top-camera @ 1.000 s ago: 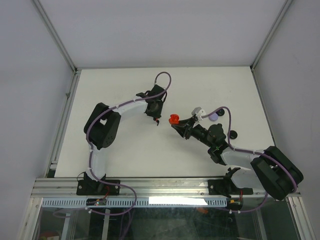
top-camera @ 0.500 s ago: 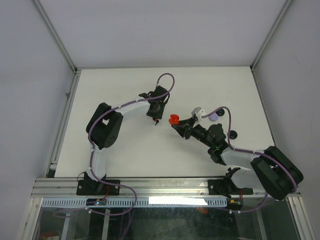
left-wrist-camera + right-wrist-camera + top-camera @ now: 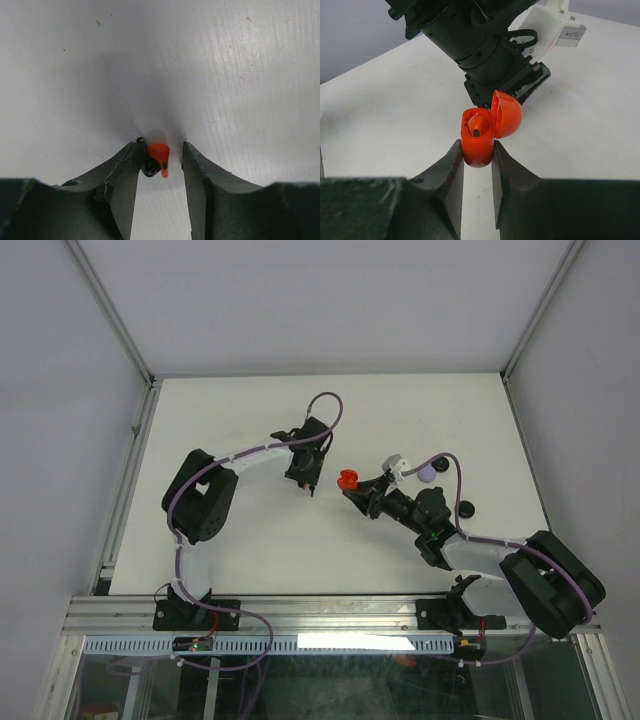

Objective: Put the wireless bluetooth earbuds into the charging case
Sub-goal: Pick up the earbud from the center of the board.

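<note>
A red earbud (image 3: pixel 160 155) with a black tip sits between the fingers of my left gripper (image 3: pixel 161 146). It leans against the left finger (image 3: pixel 125 170), and a clear gap separates it from the right finger, so the jaws are open. Whether it rests on the table I cannot tell. My right gripper (image 3: pixel 477 147) is shut on the red charging case (image 3: pixel 477 142), held upright with its lid (image 3: pixel 507 114) flipped open; one red earbud (image 3: pixel 479 124) sits inside. From above, the case (image 3: pixel 347 479) lies just right of the left gripper (image 3: pixel 309 483).
A lavender round case (image 3: pixel 427 473) lies behind the right arm, and a small black case (image 3: pixel 466 508) sits on the table to its right. The left arm's wrist (image 3: pixel 485 45) looms close behind the red case. The white table (image 3: pixel 250 540) has raised frame edges.
The left jaws have spread apart around the red earbud. The left arm's elbow has swung a little to the left. The right arm and case have stayed still.
</note>
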Motion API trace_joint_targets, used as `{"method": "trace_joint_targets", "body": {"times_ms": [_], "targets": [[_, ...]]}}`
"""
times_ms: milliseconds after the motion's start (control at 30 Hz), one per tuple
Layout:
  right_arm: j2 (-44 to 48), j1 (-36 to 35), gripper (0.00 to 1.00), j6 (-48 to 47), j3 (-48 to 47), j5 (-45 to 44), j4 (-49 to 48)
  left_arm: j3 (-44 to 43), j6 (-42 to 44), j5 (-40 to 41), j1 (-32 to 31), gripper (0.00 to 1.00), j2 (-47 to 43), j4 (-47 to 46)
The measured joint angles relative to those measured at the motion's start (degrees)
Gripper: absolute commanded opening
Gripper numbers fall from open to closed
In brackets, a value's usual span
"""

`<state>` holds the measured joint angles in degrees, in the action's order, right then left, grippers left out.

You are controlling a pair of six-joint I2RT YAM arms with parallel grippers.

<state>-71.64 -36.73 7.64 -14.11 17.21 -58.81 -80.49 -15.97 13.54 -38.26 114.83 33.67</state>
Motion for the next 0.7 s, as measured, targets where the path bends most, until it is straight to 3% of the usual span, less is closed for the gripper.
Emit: {"method": "trace_joint_targets", "body": {"times_ms": [467,700], "targets": [[-0.22,0.00,0.00,0.04,-0.02,0.04,0.00,1.16,-0.52,0.46,0.00,0.13,-0.87,0.50],[-0.22,0.00,0.00,0.02,-0.02,0.07,0.02,2.32,-0.76,1.18,0.00,0.10,-2.36,-0.63]]}}
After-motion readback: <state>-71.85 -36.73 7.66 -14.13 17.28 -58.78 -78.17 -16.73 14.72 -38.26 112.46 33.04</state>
